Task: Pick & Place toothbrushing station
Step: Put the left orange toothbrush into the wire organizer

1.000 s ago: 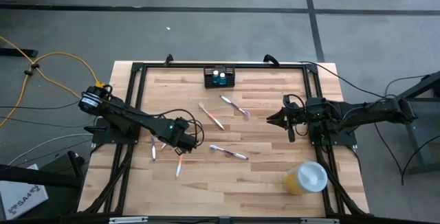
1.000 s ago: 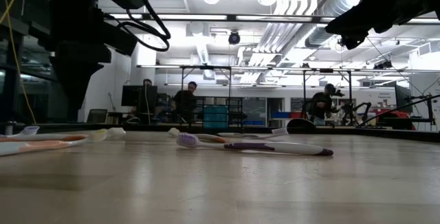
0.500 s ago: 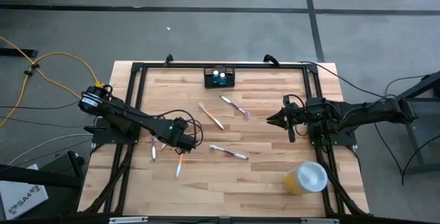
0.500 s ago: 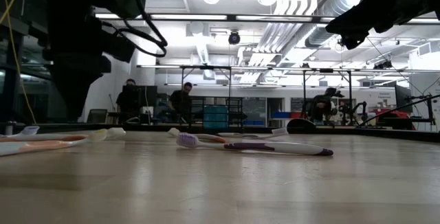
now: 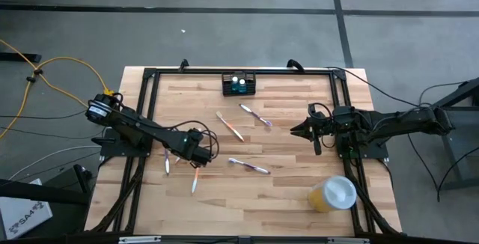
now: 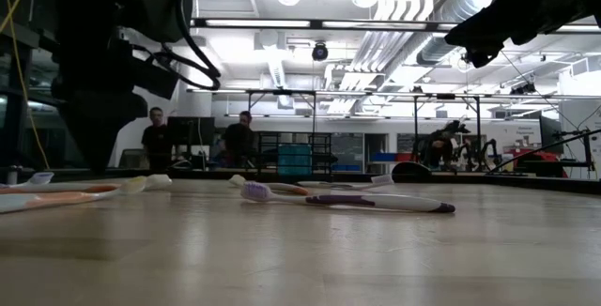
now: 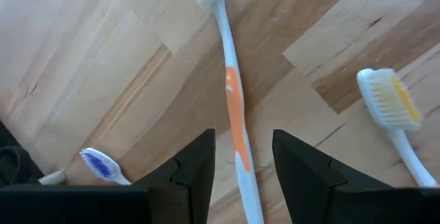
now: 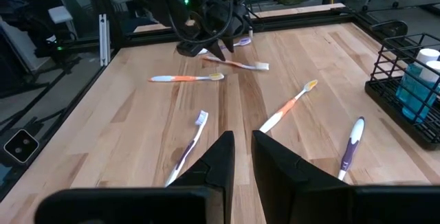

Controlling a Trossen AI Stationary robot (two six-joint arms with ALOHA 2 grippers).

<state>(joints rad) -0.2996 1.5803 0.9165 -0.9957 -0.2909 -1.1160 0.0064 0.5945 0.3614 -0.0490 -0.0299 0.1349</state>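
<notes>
The toothbrushing station, a black wire caddy (image 5: 239, 84) with blue bottles in it, stands on its base at the middle of the table's far edge and shows in the right wrist view (image 8: 407, 90) too. My left gripper (image 5: 197, 158) hangs open, pointing down, at the table's near left. In its wrist view its fingers (image 7: 242, 136) stand on either side of an orange-and-white toothbrush (image 7: 235, 107) lying flat on the wood, without touching it. My right gripper (image 5: 299, 130) waits at the right, held level above the table, its fingers (image 8: 238, 148) a narrow gap apart with nothing between them.
Several toothbrushes lie scattered on the table: three by the left gripper (image 5: 166, 162) (image 5: 194, 180), an orange one (image 5: 230, 126) and two purple ones (image 5: 256, 114) (image 5: 249, 166) in the middle. A yellow cup with a white lid (image 5: 333, 194) stands at the near right. A black frame (image 5: 150, 75) runs round the table.
My left gripper has come down a little toward the table over the orange-and-white toothbrush, its fingers still apart. People in the room behind have walked along.
</notes>
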